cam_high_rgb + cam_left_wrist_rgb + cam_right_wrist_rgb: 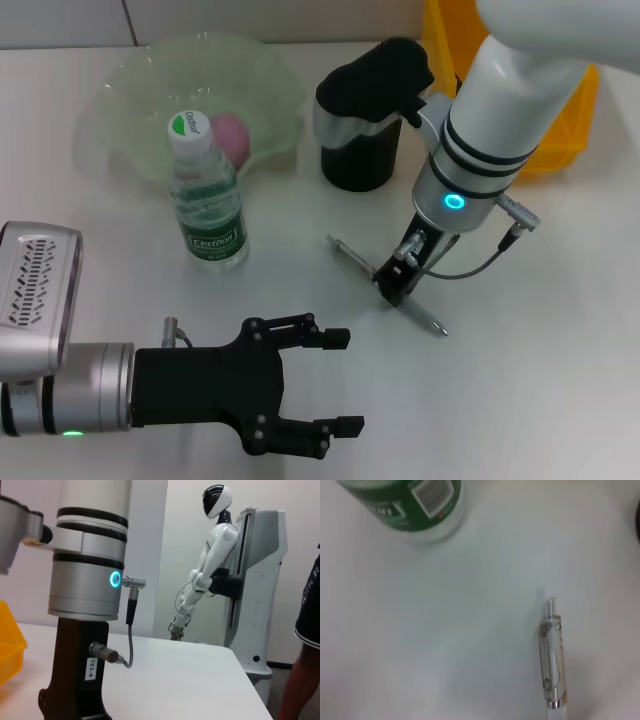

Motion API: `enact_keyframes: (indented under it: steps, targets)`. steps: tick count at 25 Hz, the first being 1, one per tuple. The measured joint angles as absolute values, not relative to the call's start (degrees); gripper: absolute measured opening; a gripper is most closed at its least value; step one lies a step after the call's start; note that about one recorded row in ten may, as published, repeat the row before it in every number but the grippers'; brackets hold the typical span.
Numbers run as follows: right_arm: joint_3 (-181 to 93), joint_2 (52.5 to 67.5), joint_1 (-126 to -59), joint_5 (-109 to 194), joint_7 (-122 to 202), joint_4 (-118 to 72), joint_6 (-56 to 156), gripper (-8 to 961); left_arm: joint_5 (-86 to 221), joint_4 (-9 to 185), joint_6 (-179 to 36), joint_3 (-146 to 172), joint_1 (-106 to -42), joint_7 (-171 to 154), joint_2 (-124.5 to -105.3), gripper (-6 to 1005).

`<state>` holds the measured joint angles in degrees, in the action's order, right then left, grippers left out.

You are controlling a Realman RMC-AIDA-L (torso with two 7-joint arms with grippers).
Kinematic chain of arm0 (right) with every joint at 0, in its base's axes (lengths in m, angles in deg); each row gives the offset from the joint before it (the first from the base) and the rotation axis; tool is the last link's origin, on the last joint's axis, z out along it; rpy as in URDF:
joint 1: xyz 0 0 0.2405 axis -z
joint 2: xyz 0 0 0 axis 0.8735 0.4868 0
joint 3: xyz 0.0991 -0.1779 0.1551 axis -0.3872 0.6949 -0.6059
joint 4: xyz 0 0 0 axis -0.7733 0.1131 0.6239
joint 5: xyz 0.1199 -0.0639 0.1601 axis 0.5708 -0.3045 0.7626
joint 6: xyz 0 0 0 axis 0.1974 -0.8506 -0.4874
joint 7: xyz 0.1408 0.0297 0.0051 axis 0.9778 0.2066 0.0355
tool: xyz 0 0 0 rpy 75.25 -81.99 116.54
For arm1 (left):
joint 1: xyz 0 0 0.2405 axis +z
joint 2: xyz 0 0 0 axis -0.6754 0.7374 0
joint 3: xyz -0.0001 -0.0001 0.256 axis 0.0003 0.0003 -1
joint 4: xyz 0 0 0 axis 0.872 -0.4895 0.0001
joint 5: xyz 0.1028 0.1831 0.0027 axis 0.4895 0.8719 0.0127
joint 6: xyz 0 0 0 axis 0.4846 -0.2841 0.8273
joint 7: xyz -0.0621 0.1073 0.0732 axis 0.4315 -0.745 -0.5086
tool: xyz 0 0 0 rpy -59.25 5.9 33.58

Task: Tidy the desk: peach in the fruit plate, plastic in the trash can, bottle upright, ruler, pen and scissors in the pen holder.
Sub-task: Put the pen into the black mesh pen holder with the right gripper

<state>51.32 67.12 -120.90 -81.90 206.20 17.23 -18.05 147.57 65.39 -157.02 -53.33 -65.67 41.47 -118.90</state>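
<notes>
- Pen [385,285]: clear barrel with metal trim, lying flat and slantwise on the white table [560,380], in front of the pen holder; its middle is hidden under the right gripper. The right wrist view shows its clip end [552,660] bare on the tabletop.
- Right gripper [395,283]: pointing straight down onto the middle of the pen, fingertips at table level on either side of the barrel; whether they are pressed against it cannot be made out.
- Pen holder [358,140]: dark cup, upright, behind the pen and just beside the right arm; the arm's wrist camera hides its mouth from above.
- Bottle [207,195]: clear plastic, green label, white cap with a green mark, standing upright just in front of the fruit plate, well to the left of the pen.
- Fruit plate [130,95]: pale green, wavy rim, far left part of the table.
- Peach [229,135]: pink, resting inside the fruit plate, behind the bottle cap.
- Left gripper [338,383]: near edge of the table, lying level, fingers spread wide, nothing between them.
- Yellow bin [575,115]: behind the right arm, at the table's far right.
</notes>
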Motion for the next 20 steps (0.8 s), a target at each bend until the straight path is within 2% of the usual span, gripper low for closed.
enact_keyframes:
  steps: [8,9,11,14,20]
  targets:
    - [40.4,66.96,-113.6,-91.0,206.2,34.7,-21.6,146,147.4,65.4,-157.0,-53.3,-65.6,41.6,-118.89,832]
    - [38.8,66.84,-110.2,-92.5,206.2,42.0,-20.4,147,147.3,65.4,-157.0,-53.3,-65.7,41.7,-118.89,832]
    - [38.4,66.76,-108.4,-92.9,206.0,45.4,-19.2,148,146.9,65.4,-156.9,-53.3,-65.7,41.6,-118.89,832]
    - [37.4,66.68,-101.1,-92.8,204.2,58.8,-11.5,151,146.6,65.4,-156.9,-53.2,-65.7,41.8,-118.89,832]
    - [38.0,66.84,-94.2,-91.9,200.4,67.8,-1.4,156,146.0,65.3,-157.1,-53.2,-65.7,42.7,-118.76,832]
